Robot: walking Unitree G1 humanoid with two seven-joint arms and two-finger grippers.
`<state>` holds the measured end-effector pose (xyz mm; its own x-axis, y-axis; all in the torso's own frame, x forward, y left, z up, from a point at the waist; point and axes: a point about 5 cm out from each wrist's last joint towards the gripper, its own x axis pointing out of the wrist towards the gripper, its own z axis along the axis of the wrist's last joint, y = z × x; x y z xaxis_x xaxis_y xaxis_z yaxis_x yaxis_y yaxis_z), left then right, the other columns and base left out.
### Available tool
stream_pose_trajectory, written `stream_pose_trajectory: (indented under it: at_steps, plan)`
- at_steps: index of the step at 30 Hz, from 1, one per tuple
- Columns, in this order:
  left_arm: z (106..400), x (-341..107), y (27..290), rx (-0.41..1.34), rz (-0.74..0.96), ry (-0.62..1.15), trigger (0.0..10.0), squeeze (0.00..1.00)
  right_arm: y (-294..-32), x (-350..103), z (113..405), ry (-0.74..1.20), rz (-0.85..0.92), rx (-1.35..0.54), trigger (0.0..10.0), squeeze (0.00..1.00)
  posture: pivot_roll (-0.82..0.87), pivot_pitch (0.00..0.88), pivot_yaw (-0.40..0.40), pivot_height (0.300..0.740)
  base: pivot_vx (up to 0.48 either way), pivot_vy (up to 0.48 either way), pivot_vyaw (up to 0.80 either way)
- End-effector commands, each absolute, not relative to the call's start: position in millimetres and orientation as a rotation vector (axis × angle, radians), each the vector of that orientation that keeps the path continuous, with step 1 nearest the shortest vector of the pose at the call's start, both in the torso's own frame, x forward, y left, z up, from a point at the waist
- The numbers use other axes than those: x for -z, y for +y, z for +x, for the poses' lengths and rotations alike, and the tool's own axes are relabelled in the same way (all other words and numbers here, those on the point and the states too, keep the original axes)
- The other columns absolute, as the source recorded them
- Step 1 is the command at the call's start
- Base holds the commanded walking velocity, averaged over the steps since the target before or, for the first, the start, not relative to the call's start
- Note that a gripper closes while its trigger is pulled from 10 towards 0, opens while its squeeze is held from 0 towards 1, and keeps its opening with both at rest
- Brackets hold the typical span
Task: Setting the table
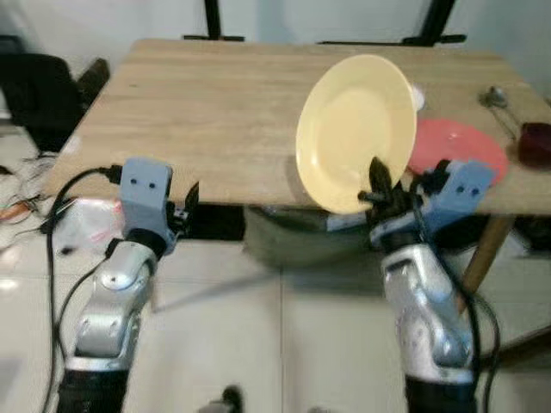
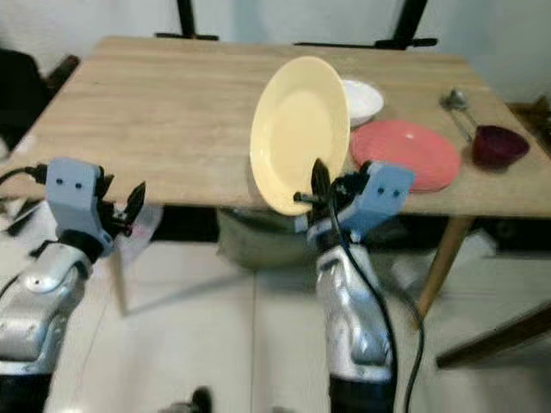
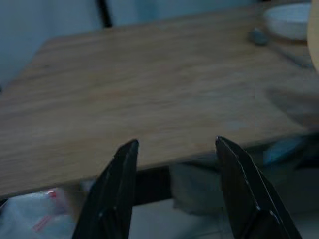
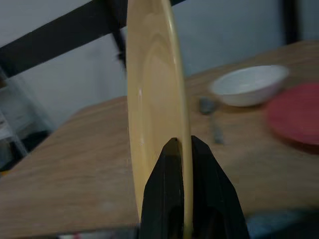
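Observation:
A pale yellow plate (image 1: 355,129) stands nearly on edge above the near edge of the wooden table (image 1: 215,112). My right gripper (image 1: 377,182) is shut on the yellow plate's (image 4: 154,109) lower rim, one black finger on each face. Beyond it on the table lie a red plate (image 2: 405,153), a white bowl (image 2: 362,99), a spoon (image 2: 458,105) and a dark red bowl (image 2: 498,144). My left gripper (image 3: 174,149) is open with nothing in it, held just in front of the table's near left edge.
The table's (image 3: 149,94) left half is bare wood. Under it sits a grey-green bag (image 1: 284,237). A dark chair (image 1: 39,95) stands at the left. Clutter and cables lie on the tiled floor (image 1: 258,344) at the left. Black stand legs (image 1: 211,21) rise behind the table.

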<state>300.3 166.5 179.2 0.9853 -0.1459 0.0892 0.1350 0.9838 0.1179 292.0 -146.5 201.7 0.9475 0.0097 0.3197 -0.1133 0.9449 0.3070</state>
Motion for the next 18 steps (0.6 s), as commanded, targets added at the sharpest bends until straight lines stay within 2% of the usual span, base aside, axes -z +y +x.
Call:
stream_pose_trajectory:
  at_steps: [1,18]
  plan:
    - [300.2,-177.5,167.2,0.142,0.121,-0.087,10.0,0.0,-147.9,-201.2,290.2,-0.326,0.334,-0.051,10.0,0.0,-0.1,0.013,0.06,0.74,-0.36,0.0,0.0]
    - [300.5,-176.9,165.5,0.15,0.12,-0.086,10.0,0.0,-148.0,-200.5,290.5,-0.324,0.327,-0.052,10.0,0.0,-0.1,0.01,0.059,0.74,-0.361,0.0,0.0]
